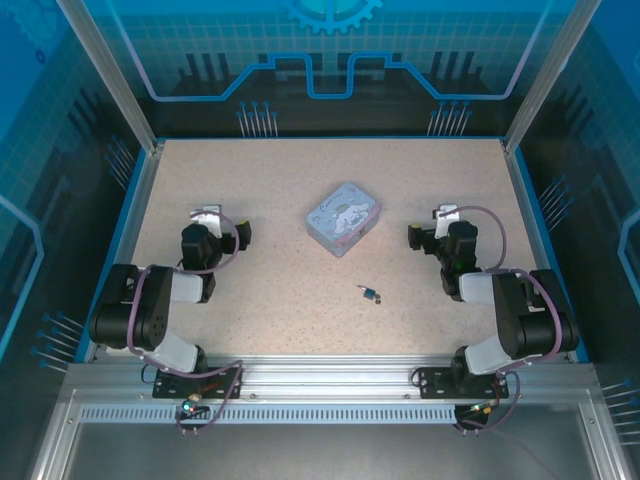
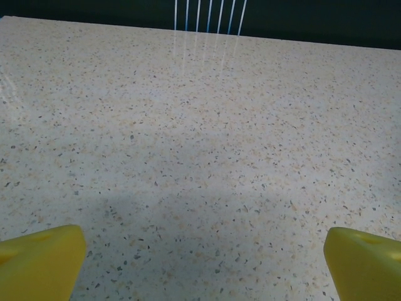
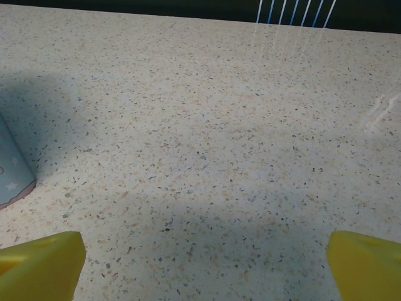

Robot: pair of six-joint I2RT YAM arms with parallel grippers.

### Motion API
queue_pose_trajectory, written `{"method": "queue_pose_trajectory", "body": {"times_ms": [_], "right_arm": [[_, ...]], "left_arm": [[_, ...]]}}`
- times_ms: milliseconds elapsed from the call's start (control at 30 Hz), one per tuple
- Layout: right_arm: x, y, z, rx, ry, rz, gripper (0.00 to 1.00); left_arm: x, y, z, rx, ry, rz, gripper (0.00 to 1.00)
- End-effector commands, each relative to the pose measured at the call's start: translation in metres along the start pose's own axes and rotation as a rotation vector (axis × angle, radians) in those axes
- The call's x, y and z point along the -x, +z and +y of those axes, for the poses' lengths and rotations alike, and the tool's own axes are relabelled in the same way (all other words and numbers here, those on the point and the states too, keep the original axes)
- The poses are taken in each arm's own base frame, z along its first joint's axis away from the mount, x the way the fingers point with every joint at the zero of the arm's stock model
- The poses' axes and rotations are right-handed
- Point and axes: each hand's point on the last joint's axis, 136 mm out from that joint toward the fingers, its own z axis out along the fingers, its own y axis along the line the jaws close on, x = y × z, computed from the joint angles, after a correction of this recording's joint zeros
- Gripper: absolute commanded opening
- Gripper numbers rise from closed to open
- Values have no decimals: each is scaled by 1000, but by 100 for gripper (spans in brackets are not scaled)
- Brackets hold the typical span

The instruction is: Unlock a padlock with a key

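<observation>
- Padlock (image 1: 371,293): 1 tiny dark speck on the speckled desk (image 1: 260,310), between both arms, nearer than the pale blue tin (image 1: 343,218); key indistinguishable beside it.
- Left hand (image 2: 203,263) and right hand (image 3: 203,263): yellow fingertips spread wide, empty, cropped.

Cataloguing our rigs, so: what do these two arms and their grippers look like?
The left arm and right arm are black with pale grey link sections, and a mauve cable loops along each. Their bases sit on black plates on an aluminium rail. The left gripper and right gripper have blunt yellow fingertips.
</observation>
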Motion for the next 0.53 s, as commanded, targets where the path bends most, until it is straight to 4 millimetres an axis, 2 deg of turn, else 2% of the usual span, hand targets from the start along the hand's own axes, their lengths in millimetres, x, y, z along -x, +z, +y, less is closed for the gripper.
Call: {"method": "queue_pose_trajectory", "body": {"times_ms": [0,500], "right_arm": [[11,4,7,31,-31,-22,100],[12,4,8,35,-29,-22,100]], "left_arm": [[7,1,-1,-16,5,-15,99],[8,1,-1,-15,5,-17,99]]}}
